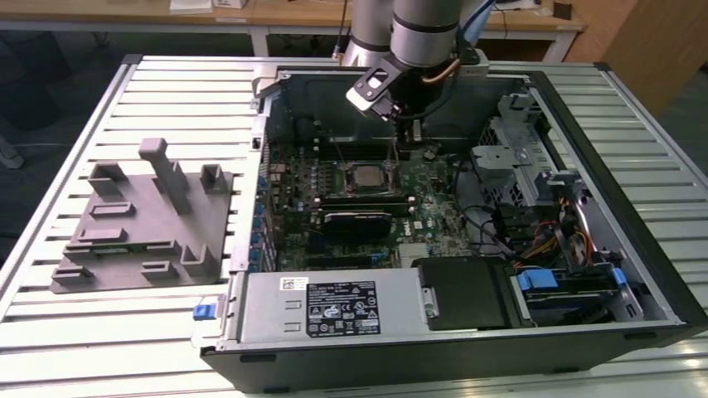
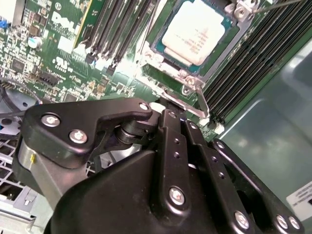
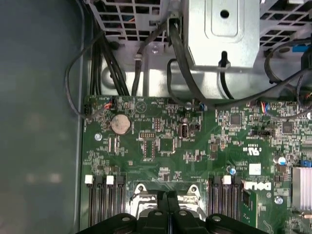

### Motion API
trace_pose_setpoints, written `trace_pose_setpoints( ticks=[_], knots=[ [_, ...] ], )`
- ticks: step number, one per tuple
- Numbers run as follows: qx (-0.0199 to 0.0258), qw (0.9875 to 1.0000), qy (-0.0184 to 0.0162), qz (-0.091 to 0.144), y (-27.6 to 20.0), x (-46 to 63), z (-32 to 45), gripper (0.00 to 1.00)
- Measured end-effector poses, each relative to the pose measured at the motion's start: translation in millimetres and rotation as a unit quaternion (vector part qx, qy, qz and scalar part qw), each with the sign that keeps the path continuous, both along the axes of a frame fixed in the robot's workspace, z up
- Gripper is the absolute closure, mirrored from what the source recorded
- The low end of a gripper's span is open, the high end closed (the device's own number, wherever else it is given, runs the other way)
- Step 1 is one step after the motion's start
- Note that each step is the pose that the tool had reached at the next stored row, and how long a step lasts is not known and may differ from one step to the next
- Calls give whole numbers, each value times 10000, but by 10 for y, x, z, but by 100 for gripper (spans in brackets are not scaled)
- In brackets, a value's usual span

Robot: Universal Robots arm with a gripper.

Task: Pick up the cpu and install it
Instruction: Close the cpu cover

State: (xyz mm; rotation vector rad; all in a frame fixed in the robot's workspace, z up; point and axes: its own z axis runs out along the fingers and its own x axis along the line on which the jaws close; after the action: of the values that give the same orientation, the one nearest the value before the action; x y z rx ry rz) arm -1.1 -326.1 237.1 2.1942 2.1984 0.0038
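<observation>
cpu (image 2: 193, 33) pale silver square, lying flat in dark socket (image 2: 163, 63)

Grey fixture block (image 1: 133, 224) beside open computer case (image 1: 443, 361).

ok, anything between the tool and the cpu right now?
Nothing visible. The cpu lies uncovered in its socket on the motherboard; the tool hangs just off the socket's edge, by the thin metal lever.

cpu (image 2: 192, 31) one corner cut by second wrist view's edge; socket frame (image 3: 140, 189) mostly hidden behind gripper (image 3: 167, 195) in first wrist view.
</observation>
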Motion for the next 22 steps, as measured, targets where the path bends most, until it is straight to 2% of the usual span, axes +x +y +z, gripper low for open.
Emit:
trace_pose_setpoints(
  ticks=[9, 15, 22],
  knots=[
    [0, 10000, 0, 0, 0, -107, -26, 89],
    [-1, 10000, 0, 0, 0, -221, -54, 89],
    [0, 10000, -1, 0, 0, -275, -69, 89]
  ],
)
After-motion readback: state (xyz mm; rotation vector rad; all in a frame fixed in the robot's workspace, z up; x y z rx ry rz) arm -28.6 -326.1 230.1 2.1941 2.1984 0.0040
